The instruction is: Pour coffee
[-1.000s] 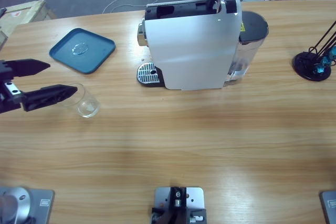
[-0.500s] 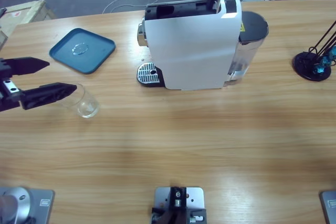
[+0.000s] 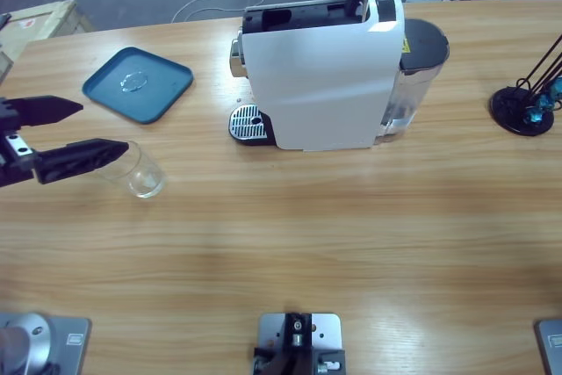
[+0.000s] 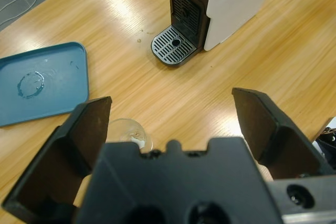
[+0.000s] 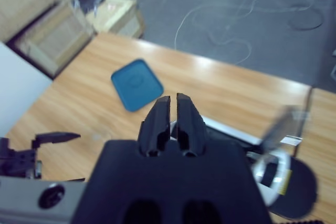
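Observation:
A clear empty glass (image 3: 140, 171) stands upright on the table, left of the white coffee machine (image 3: 320, 85). The machine's spout sits above a round metal drip grate (image 3: 248, 122). My left gripper (image 3: 105, 127) hovers open at the table's left edge, its near jaw tip over the glass's rim. In the left wrist view the glass (image 4: 128, 132) peeks out low between the wide-open jaws of the left gripper (image 4: 170, 100), with the grate (image 4: 173, 52) ahead. The right gripper (image 5: 173, 100) is shut on nothing, high above the table.
A blue tray (image 3: 138, 83) with a wet ring lies behind the glass. A black stand (image 3: 524, 110) sits at the far right. Wooden crates (image 5: 52, 35) stand on the floor beyond the table. Bare wood stretches in front of the machine.
The left gripper has drifted very slightly toward the table's far side. Nothing else has visibly moved.

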